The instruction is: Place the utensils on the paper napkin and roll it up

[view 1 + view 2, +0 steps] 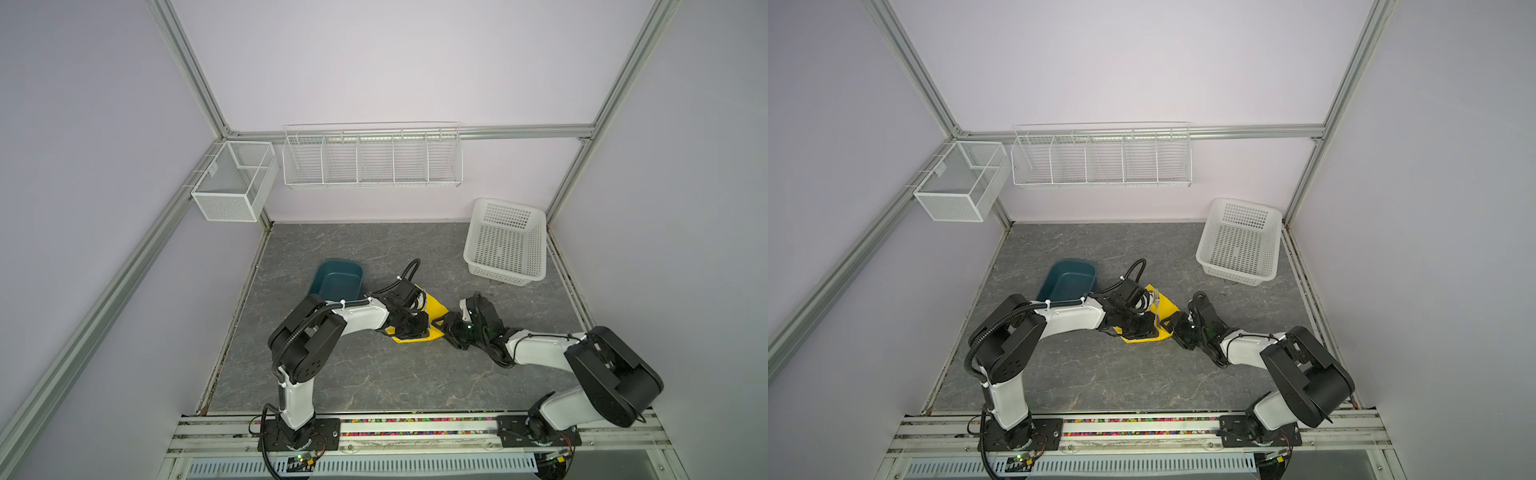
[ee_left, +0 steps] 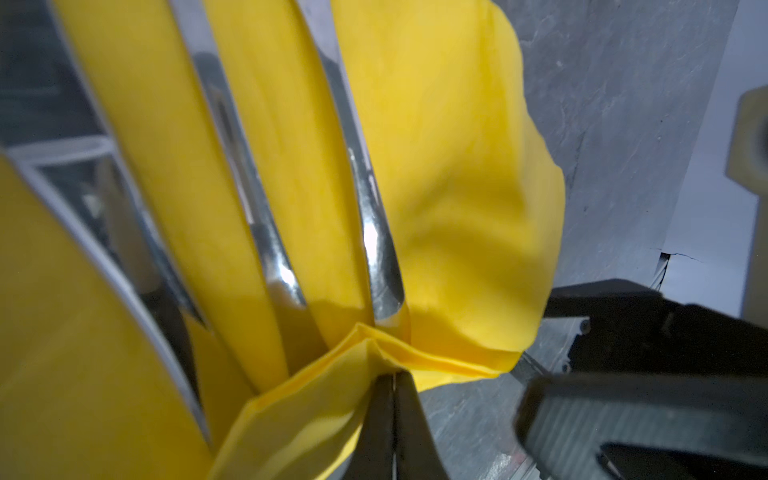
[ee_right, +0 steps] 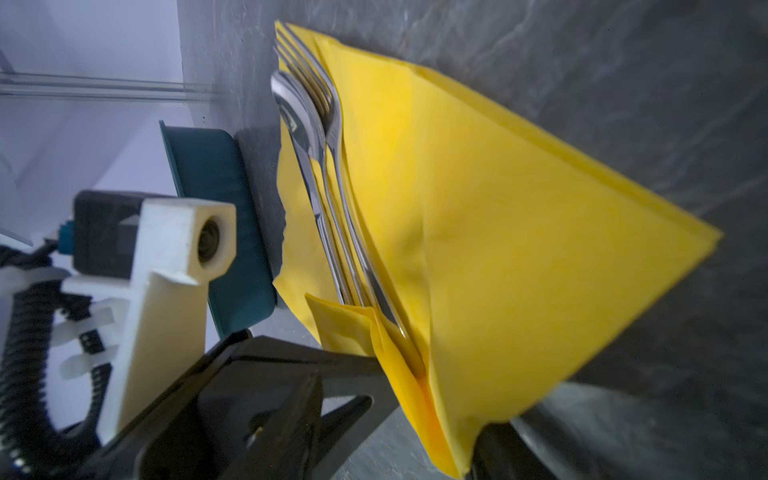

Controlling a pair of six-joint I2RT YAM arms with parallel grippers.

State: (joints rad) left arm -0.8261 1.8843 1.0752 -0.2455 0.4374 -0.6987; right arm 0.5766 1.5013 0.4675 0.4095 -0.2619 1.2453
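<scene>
Under the utensils [image 3: 332,208], the paper napkin [image 3: 519,249] sits mid-table on the grey table [image 1: 374,374], between the two arms in both top views. Fork [image 3: 316,83] and spoon [image 3: 291,108] heads lie bare at one edge. A third silver handle shows beside them in the left wrist view. The napkin is bright yellow, with one large triangle lying flat beside the handles and a small corner turned up at the handle ends. The left gripper [image 2: 392,378] is clenched on that turned-up corner. The right gripper [image 3: 436,403] has its jaws apart, with the napkin's near edge between them. The left wrist covers much of the napkin from above. A teal tub [image 1: 338,280] lies just beside it, bare bottom showing. A white basket [image 1: 505,243] sits well apart at the far right corner. A wire rack [image 1: 372,158] and a mesh box [image 1: 232,183] hang on the walls.
</scene>
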